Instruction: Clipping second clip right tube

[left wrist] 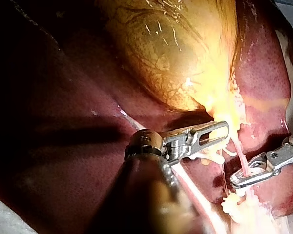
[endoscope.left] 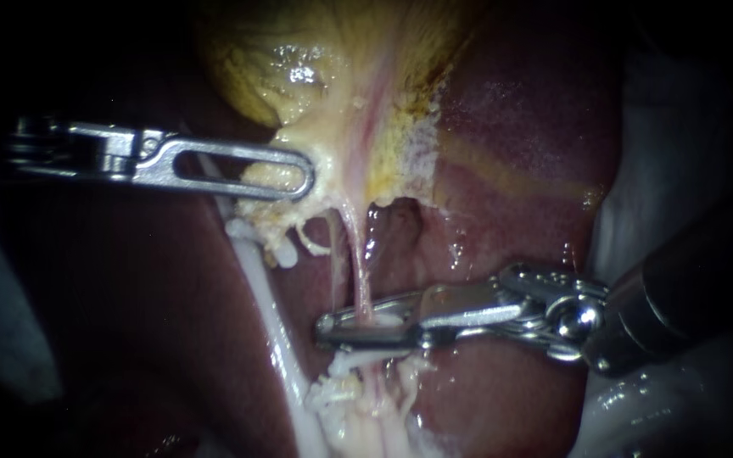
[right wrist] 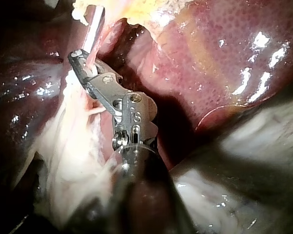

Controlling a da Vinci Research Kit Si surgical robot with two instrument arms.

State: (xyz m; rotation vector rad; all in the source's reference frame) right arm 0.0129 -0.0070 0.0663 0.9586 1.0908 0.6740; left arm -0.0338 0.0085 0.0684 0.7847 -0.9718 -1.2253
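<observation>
Right instrument (right wrist: 82, 62) has its tip clamped on a thin pale tube (right wrist: 91, 41). Shiny dark-red liver (right wrist: 224, 63) is beside it, with whitish stringy tissue (right wrist: 73, 161) along the shaft.

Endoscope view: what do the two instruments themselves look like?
Left instrument: bright silvery metal end effector, long and round-tipped with a slot-shaped window, pinned hinge behind. Right instrument: slimmer silvery end effector, riveted linkage, thick dark shaft.

- Pale sheet (endoscope.left: 680, 102) peeks out at the edges, just past the organ's rim.
- Wet, dark red liver (endoscope.left: 519, 119) lies against it, yellow gallbladder (endoscope.left: 282, 68) resting on top.
</observation>
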